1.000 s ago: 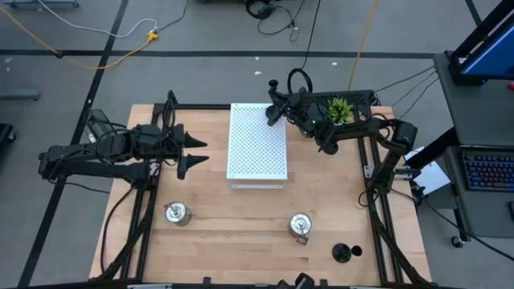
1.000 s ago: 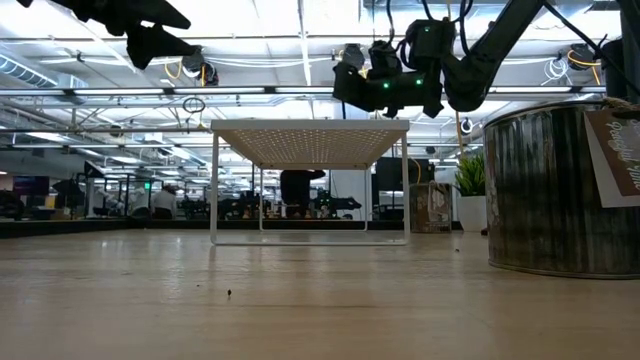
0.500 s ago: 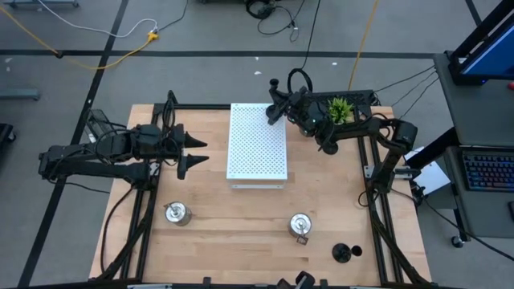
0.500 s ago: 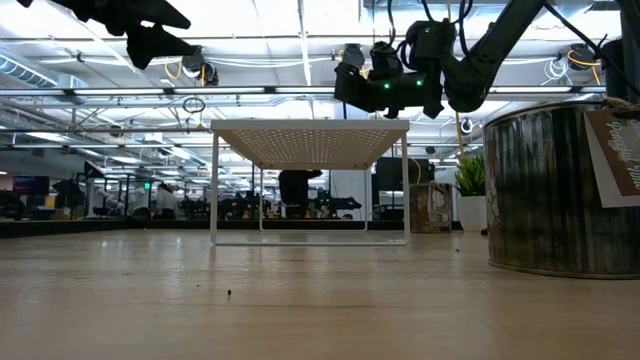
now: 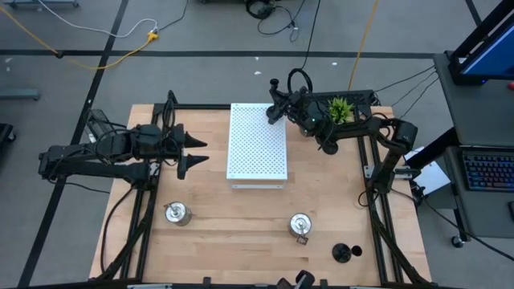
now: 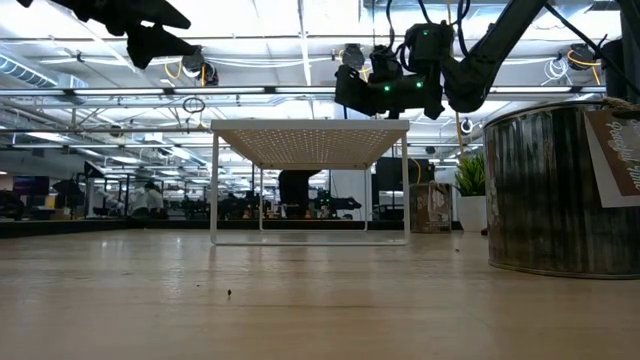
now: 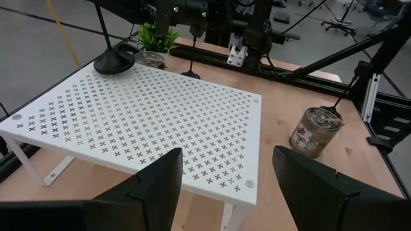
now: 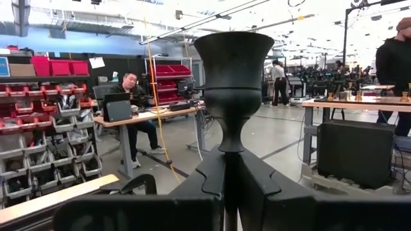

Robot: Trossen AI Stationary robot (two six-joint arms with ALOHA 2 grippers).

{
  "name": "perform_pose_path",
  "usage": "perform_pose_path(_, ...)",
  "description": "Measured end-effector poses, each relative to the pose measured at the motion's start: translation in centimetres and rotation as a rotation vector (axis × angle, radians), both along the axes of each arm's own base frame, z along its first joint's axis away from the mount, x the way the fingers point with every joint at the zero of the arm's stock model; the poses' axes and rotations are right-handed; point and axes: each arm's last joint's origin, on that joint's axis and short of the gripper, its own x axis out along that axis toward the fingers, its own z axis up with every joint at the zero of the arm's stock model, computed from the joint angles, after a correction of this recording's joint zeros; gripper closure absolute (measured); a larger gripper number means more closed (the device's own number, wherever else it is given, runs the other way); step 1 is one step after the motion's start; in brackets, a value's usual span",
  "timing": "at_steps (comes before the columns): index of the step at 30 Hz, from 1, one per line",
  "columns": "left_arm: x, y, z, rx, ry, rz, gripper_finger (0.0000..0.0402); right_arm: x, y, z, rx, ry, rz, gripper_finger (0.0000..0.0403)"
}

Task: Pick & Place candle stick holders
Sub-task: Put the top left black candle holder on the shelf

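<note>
My right gripper (image 5: 275, 108) is over the far right corner of the white perforated board (image 5: 257, 143), shut on a matte black candle stick holder (image 8: 233, 58). The holder's round base (image 7: 114, 62) is at the board's surface; I cannot tell whether it touches. My left gripper (image 5: 206, 152) is open and empty, above the table left of the board. Two silver holders (image 5: 177, 213) (image 5: 301, 225) stand on the table's near part. Two more black holders (image 5: 343, 253) (image 5: 303, 279) are near the front edge. My right gripper pinches the black holder's thin stem (image 8: 230, 144) between its two fingers, below the cup. The fingers come about level from the table's right and lie across the stem. The holder stands upright, cup up; the fingers hide its base in the right wrist view.
A small green plant (image 5: 340, 108) stands at the far right, close behind my right arm. One silver holder (image 6: 560, 190) fills the right of the low view. The board stands on thin legs (image 6: 214, 190) with free room beneath. There is bare wood between the board and the silver holders.
</note>
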Motion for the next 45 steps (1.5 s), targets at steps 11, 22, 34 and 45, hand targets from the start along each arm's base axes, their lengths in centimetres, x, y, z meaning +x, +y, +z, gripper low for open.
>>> perform_pose_path(11, 0.01, 0.0, 0.02, 0.011, -0.001, -0.003, 0.0153, 0.0, -0.06, -0.11, 0.009, 0.01, -0.004, 0.0394)
perform_pose_path(22, 0.01, 0.0, 0.03, 0.011, -0.002, -0.004, 0.0153, 0.0, -0.07, -0.14, 0.025, 0.0, 0.0, 0.0368)
perform_pose_path(34, 0.01, 0.0, 0.03, 0.013, -0.001, -0.004, 0.0153, 0.04, -0.09, -0.33, 0.042, 0.01, 0.005, 0.031)
perform_pose_path(45, 0.01, 0.0, 0.03, 0.015, -0.001, -0.005, 0.0153, 0.02, -0.07, -0.21, 0.036, 0.0, 0.006, 0.0309)
